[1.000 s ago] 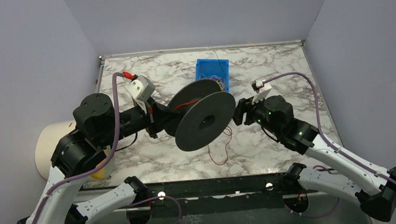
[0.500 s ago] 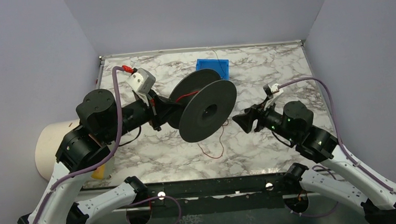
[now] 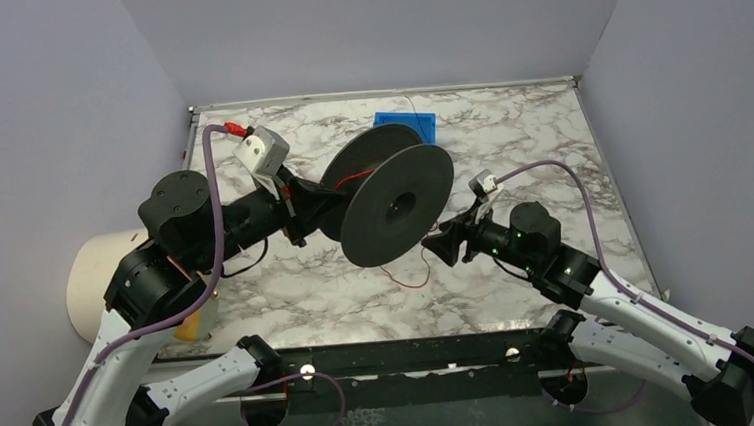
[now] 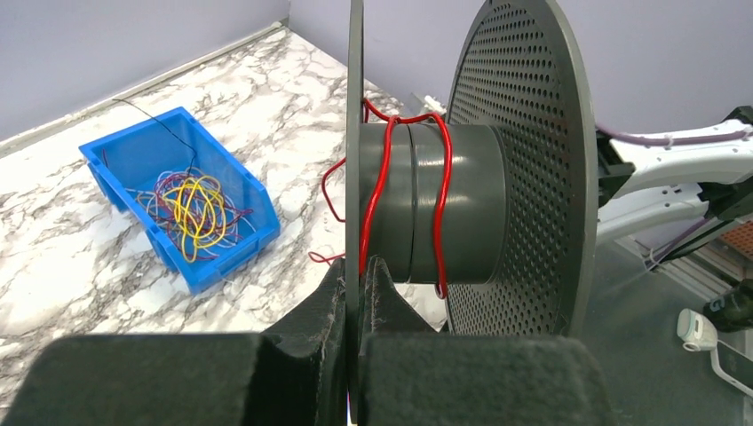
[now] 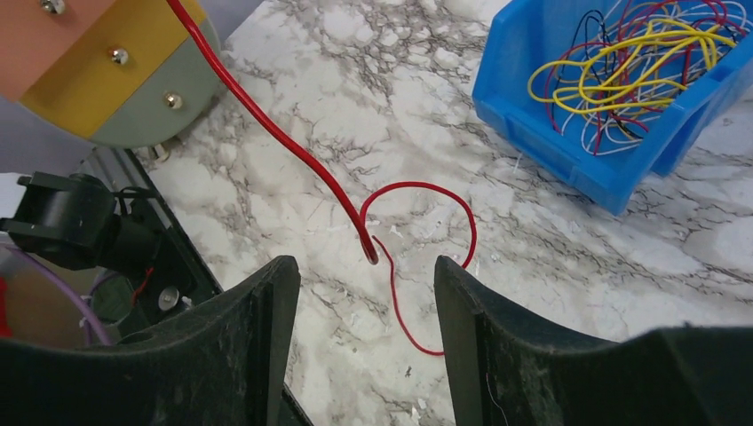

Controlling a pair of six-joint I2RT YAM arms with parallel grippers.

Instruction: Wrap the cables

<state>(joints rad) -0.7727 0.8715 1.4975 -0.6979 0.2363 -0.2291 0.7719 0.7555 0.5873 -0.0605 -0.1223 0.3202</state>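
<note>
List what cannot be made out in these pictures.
Top view: the spool hides most of the blue bin; its contents do not show.
Left wrist view: the hub hides the red cable's far side, so the turns cannot be counted.
Right wrist view: the top edge cuts off the red cable; whether the open right gripper touches it is unclear.

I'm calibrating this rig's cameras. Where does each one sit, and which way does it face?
Top external: above and behind the arm bases, looking down at the table; left arm and right arm show, spool between them.
Left wrist: on the left arm, looking along the left end effector, shut on the spool's flange.
Right wrist: looking down past the open right end effector at the red cable.
Shared: both wrist views show the blue bin of cables.
</note>
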